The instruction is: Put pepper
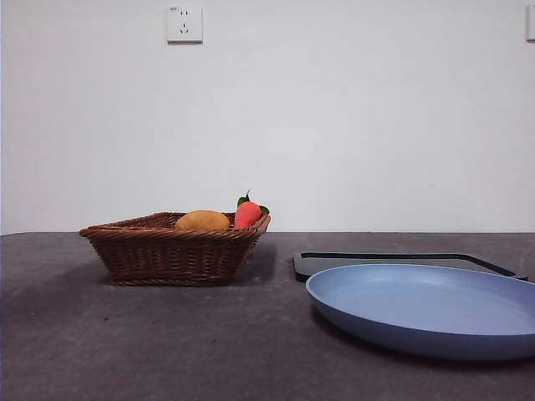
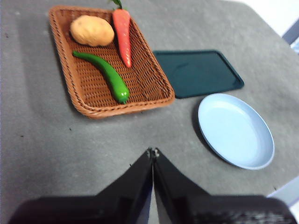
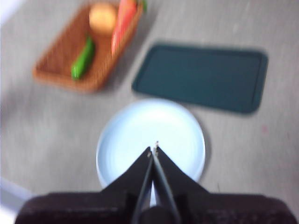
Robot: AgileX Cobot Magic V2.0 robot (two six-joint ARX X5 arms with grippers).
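- Fingers of the left gripper [image 2: 153,151] are seen pressed together, tip to tip, holding nothing, above bare grey table [image 2: 42,140]; those of the right gripper [image 3: 154,148] are likewise closed and empty, above the round pale-blue plate [image 3: 121,140].
- Glossy dark-green elongated pepper [image 2: 103,73] is shown lying inside the brown woven wicker basket [image 2: 63,56], untouched; from the basket's centre in the left wrist view, its blunt end is at about 5 o'clock.
- Beside it lie a red-orange carrot with green leaves [image 2: 122,35] at about 1 o'clock and a round orange-yellow fruit [image 2: 92,30] at about 11 o'clock, both near the pepper's thin end.
- Risk, as judged: with closed jaws no grasp is possible; a descent unopened would push the pepper into the weave.
- Risk, as judged: the curved, glossy skin may slip from a grip taken at the thin end, or the carrot may be caught alongside.
- A dark rectangular flat tray [image 2: 198,72] lies just beside the plate; a misjudged release may land there.
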